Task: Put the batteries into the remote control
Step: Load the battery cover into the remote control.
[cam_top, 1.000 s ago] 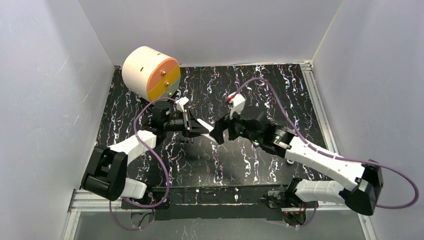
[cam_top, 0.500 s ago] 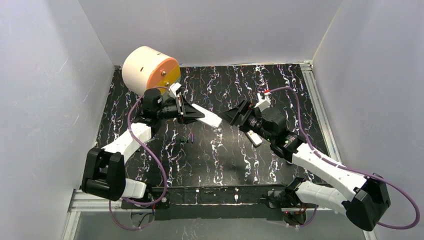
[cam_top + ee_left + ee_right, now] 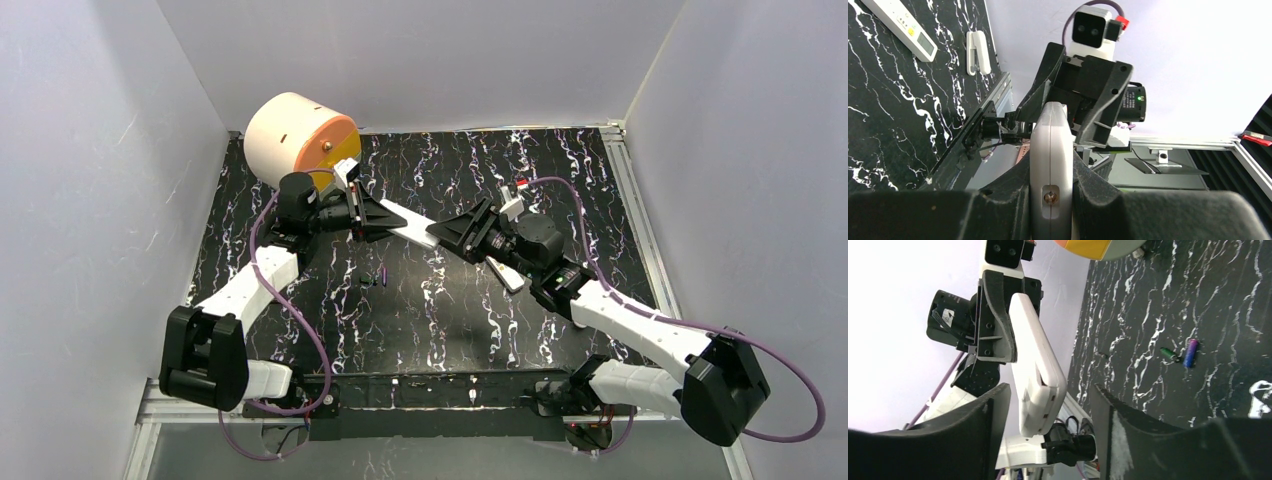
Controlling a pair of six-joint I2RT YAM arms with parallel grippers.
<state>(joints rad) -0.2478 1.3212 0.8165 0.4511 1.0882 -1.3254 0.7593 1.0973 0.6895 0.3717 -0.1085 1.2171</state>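
1. Left gripper (image 3: 385, 220) clamps the remote control (image 3: 418, 232), raised above the surface (image 3: 450, 170).
2. Right gripper (image 3: 452, 232): jaws wide, straddling its free end.
3. Batteries (image 3: 375, 278) lie on the surface, below both grippers.

Bright, even light; blurred wrist-view foregrounds.

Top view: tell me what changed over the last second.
The left gripper, shut on the remote, carried it toward the far side. The right gripper pulled back right, then returned, open around the remote's free end. The batteries stayed on the table.
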